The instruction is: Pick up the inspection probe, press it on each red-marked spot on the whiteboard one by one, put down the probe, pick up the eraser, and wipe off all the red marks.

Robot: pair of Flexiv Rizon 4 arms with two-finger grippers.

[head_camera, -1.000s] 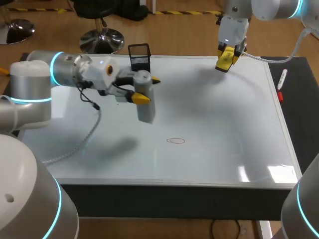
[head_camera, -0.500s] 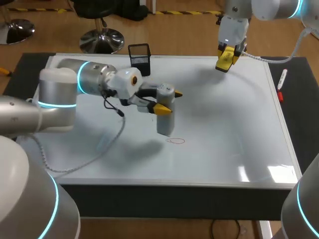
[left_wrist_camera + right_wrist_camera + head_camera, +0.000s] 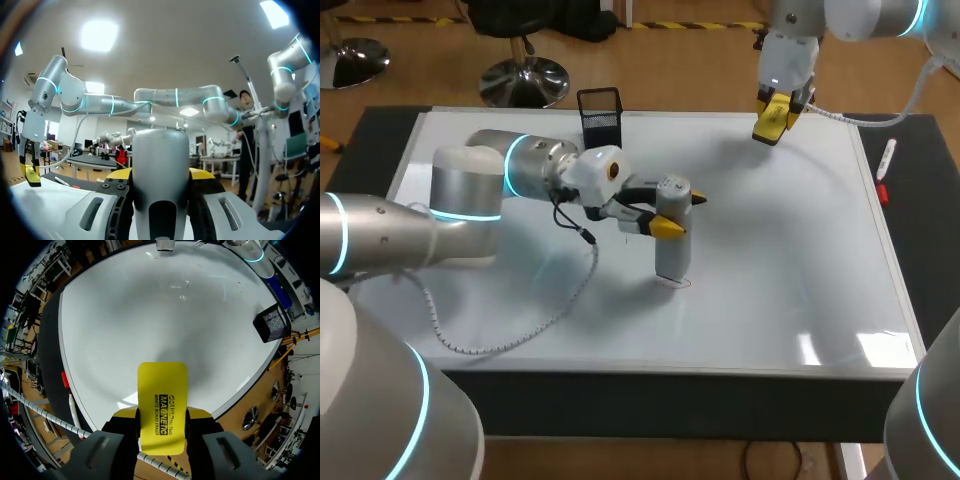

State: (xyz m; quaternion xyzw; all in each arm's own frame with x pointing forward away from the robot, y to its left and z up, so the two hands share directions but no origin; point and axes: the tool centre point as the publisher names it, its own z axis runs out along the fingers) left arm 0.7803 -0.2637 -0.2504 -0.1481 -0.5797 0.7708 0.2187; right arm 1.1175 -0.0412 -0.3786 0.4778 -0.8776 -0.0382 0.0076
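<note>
The grey cylindrical probe (image 3: 672, 245) is upright over the middle of the whiteboard (image 3: 800, 250). Its lower end is just above the red oval mark (image 3: 677, 284), of which only an edge shows. My left gripper (image 3: 680, 213) is shut on the probe's upper part. In the left wrist view the probe (image 3: 160, 180) fills the gap between the yellow-tipped fingers (image 3: 202, 174). My right gripper (image 3: 775, 118) hangs above the board's far right part, shut on the yellow eraser (image 3: 771, 124). In the right wrist view the eraser (image 3: 162, 410) sits flat between its fingers.
A black mesh holder (image 3: 600, 115) stands at the board's far edge, behind the left gripper. A white marker with a red cap (image 3: 885, 170) lies on the dark mat to the right of the board. My left arm's cable (image 3: 520, 325) trails over the board's near left.
My left arm has carried the probe rightward and toward the front, and is lowering it toward the red oval. The right arm with the eraser has not moved.
</note>
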